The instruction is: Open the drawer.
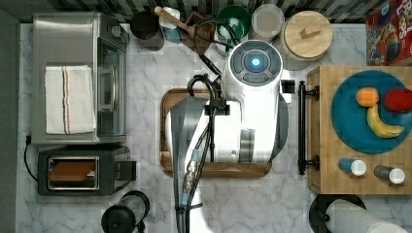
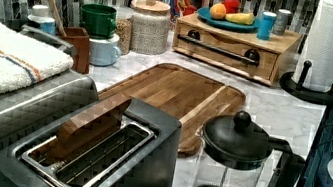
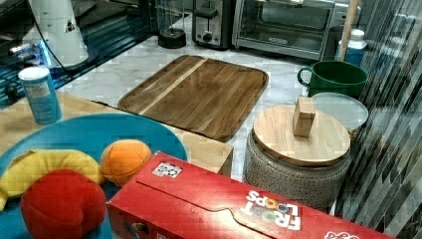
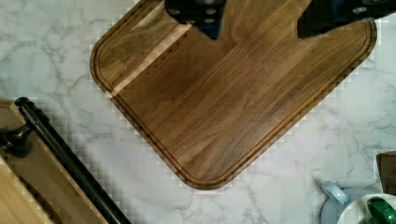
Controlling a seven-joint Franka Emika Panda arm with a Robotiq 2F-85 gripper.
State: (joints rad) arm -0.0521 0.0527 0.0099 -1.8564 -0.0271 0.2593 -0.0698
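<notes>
Two dark fingers (image 4: 201,16) of the pincer (image 4: 261,21) stand spread apart, hanging above the dark cutting board (image 4: 233,93) on the marble bench (image 1: 145,204) — pinching nothing. At the top view's right sits the drawer (image 2: 227,50), shut, its long black bar handle (image 1: 301,127) facing the board — a blue plate (image 1: 347,116) of fruit rests on top.
</notes>
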